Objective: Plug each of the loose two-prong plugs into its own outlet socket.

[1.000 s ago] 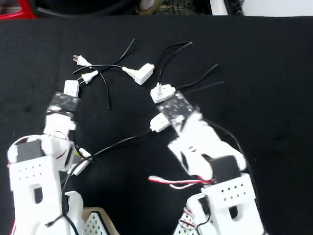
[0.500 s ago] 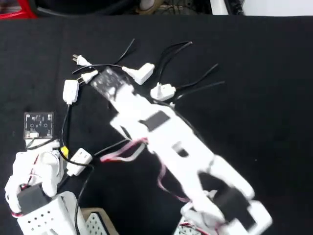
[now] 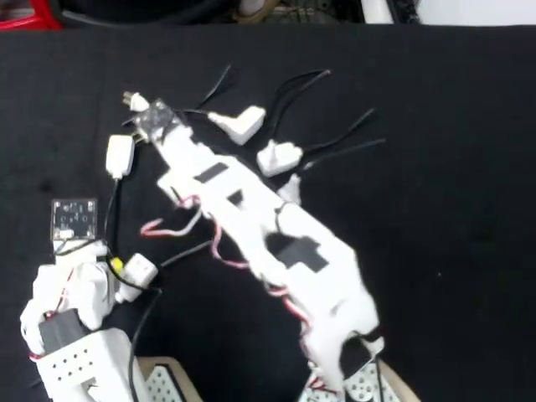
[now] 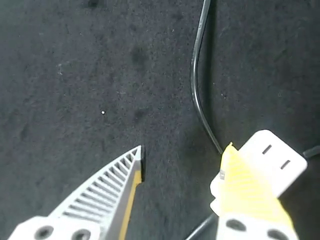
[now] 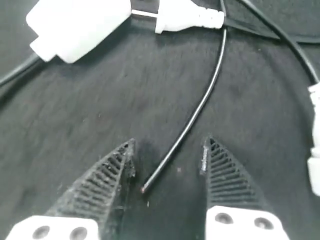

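Observation:
My right arm (image 3: 251, 218) stretches diagonally across the table to the far left. Its gripper (image 5: 167, 155) is open and low over the black cloth, with a loose black cable end (image 5: 185, 130) between its fingers. Just beyond lies a white two-prong plug (image 5: 185, 17), prongs pointing at a white outlet socket (image 5: 75, 25); I cannot tell if they are inserted. That socket (image 3: 119, 155) lies left of the arm. My left gripper (image 4: 182, 157) is open at the front left, its yellow finger (image 4: 240, 190) beside another white socket (image 4: 275, 160).
More white plugs lie at the far side: one two-prong plug (image 3: 134, 102), an angled plug (image 3: 239, 124) and a white block (image 3: 279, 157) with black cables fanning out to the right. The front-left socket (image 3: 138, 270) sits by my left arm (image 3: 71, 276).
My right arm swung from the table's middle to the far left and now covers the small plug there. My left arm pulled back from the far-left socket toward the front.

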Tool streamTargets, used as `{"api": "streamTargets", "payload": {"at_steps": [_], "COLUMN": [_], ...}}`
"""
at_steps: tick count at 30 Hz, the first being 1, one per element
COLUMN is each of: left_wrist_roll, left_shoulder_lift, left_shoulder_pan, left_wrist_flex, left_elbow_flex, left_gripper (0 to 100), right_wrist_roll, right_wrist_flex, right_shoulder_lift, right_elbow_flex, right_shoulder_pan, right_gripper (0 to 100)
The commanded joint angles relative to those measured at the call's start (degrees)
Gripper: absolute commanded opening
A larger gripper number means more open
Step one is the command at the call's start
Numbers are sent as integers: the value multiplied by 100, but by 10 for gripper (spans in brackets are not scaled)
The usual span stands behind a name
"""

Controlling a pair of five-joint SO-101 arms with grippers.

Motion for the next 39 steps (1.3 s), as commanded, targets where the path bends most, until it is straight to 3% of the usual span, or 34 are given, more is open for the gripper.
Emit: {"api": "streamTargets", "payload": {"at_steps": [1, 7, 14, 20, 25, 30, 35, 39], "left_wrist_roll": [18, 9, 9, -176, -264, -264, -264, -264], "left_shoulder_lift": [-26, -35, -35, -35, -35, -35, -35, -35], "left_shoulder_pan": [-48, -40, -40, -40, -13, -13, -13, -13], "left_wrist_flex": [-246, -255, -255, -255, -255, -255, -264, -536], "left_elbow_flex": [40, 48, 66, 92, 154, 154, 163, 330], "left_gripper": [249, 249, 249, 249, 249, 249, 249, 249], "right_wrist_roll": [-44, -18, -9, -9, 9, 1002, 1679, 1996], "right_wrist_flex": [835, 2084, 3121, 4079, 5574, 7402, 7385, 7376], "right_shoulder_lift": [497, 1235, 1877, 2220, 2202, 2185, 1613, 567], "right_elbow_flex": [-1437, -2774, -4040, -4866, -5903, -7240, -7002, -5833], "right_shoulder_pan": [26, 35, 35, 35, 88, 273, 914, 1178], "right_gripper": [198, 186, 10, 12, 11, 11, 11, 11]}}
